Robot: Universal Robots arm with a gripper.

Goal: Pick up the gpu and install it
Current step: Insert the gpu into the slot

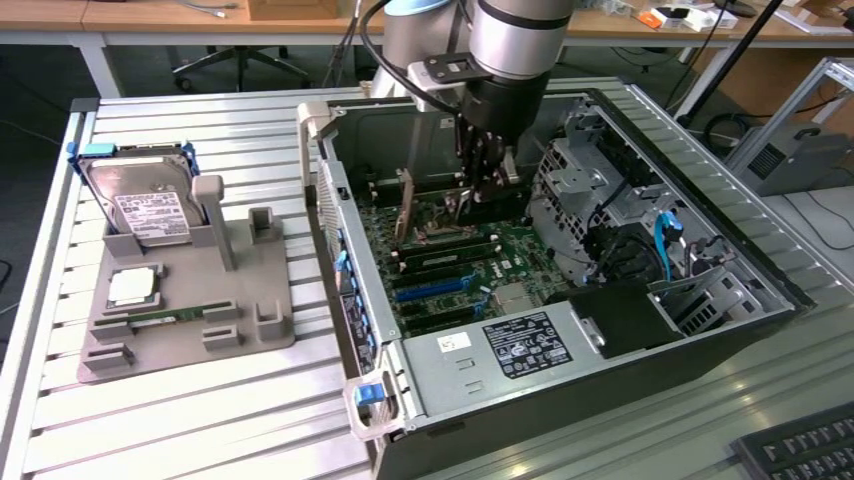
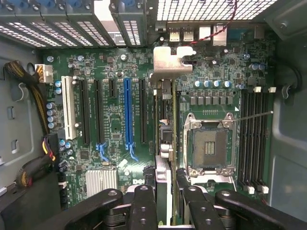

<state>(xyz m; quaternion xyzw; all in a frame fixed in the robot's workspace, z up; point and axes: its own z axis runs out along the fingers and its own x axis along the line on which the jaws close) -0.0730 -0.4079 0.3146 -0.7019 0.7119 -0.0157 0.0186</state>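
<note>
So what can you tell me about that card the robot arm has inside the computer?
The gpu is a thin card held on edge between the fingers of the gripper, over the green motherboard inside the open computer case. From the wrist view it is seen edge-on, its silver metal bracket pointing at the case's rear slots. It stands beside the empty processor socket.

The arm (image 1: 514,40) reaches straight down from above, wrist vertical, its black cable looped beside it. The gripper (image 1: 478,185) points downward, low inside the open case. In the wrist view the two black fingers (image 2: 144,206) stand partly closed, pressing either side of the gpu (image 2: 163,139), held edge-on.
</note>
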